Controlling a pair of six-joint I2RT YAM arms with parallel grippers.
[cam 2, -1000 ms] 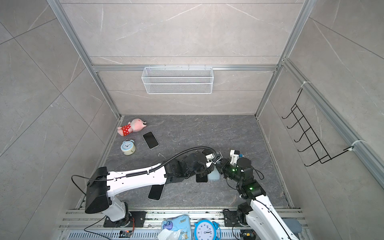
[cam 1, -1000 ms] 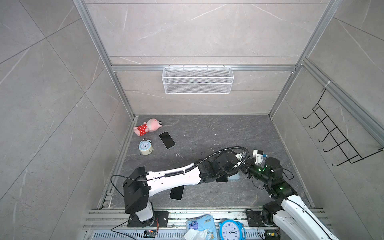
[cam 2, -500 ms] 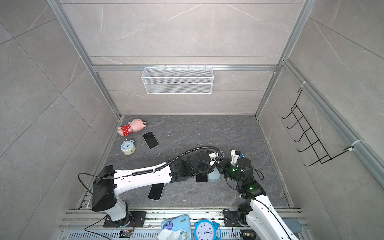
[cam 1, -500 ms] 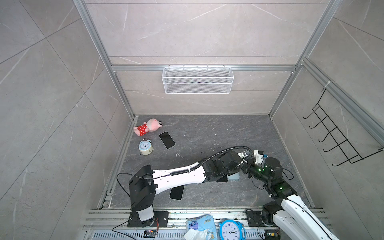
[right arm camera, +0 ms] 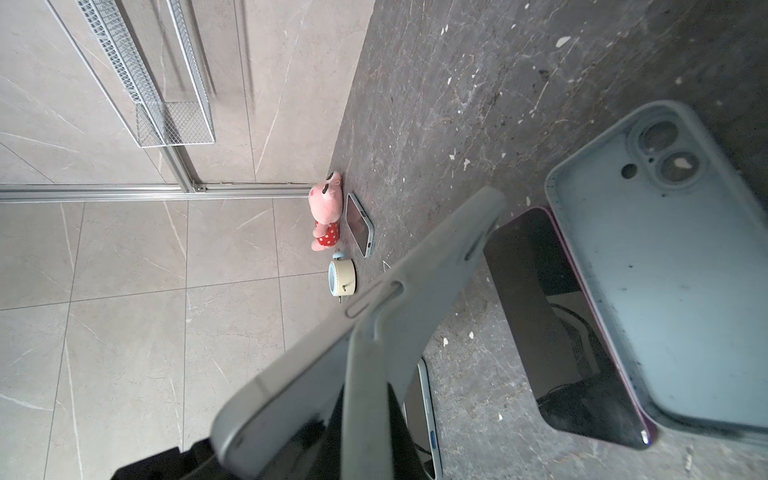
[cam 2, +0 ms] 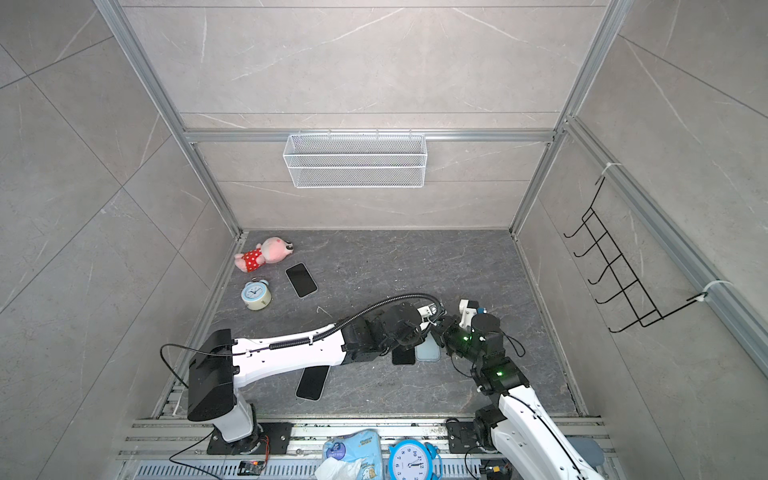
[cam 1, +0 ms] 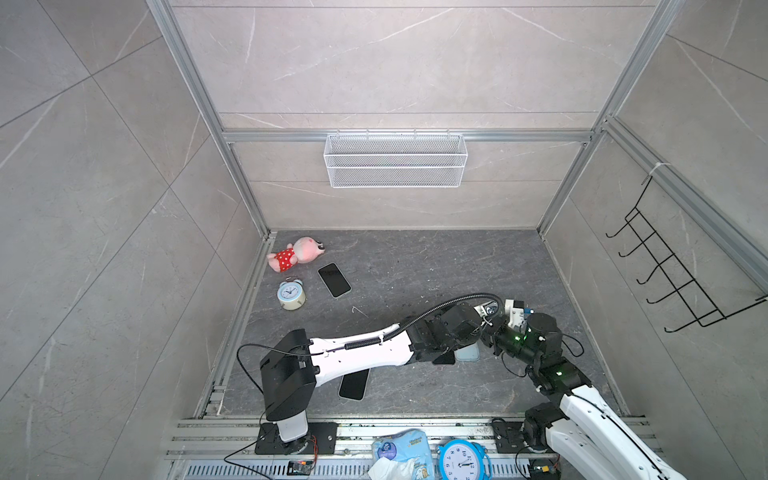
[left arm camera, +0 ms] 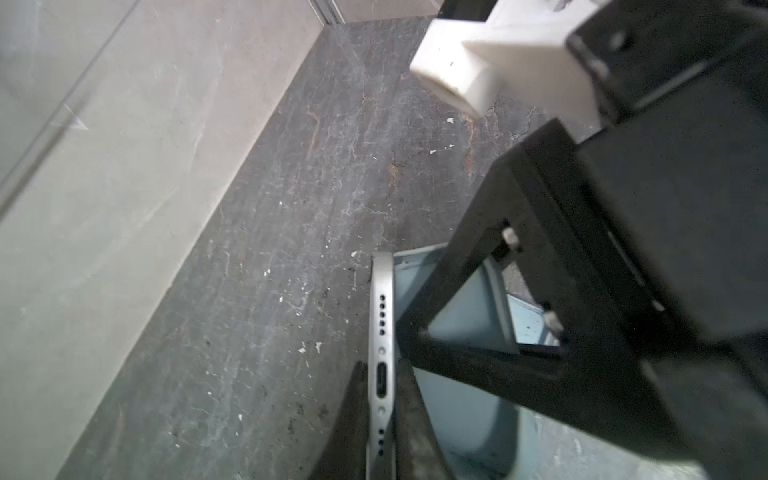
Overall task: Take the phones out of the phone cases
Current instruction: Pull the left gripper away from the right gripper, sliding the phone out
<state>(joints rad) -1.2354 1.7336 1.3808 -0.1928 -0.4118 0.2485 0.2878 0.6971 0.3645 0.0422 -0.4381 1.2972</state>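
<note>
The grey-blue phone case (right arm camera: 415, 270) hangs above the floor with my right gripper (right arm camera: 374, 332) shut on its side wall. In the left wrist view the silver phone (left arm camera: 381, 316) shows its bottom edge with the charging port. My left gripper (left arm camera: 382, 368) is shut on that edge, one finger on each face. The case's pale inner face (left arm camera: 469, 320) lies open beside the phone, so this end stands out of the case. In both top views my left gripper (cam 1: 482, 328) and right gripper (cam 1: 492, 332) meet at the right middle of the floor, and the phone is hidden there.
Under the grippers lie an empty pale blue case (cam 1: 467, 353) and a dark phone (cam 1: 444, 357). Another phone (cam 1: 354, 384) lies under the left arm. A pink plush toy (cam 1: 296, 254), a black phone (cam 1: 334, 280) and an alarm clock (cam 1: 291, 294) sit at the far left.
My left gripper has closed onto the phone's bottom edge, and the left arm has reached slightly further right. The right arm has held still with the case.
</note>
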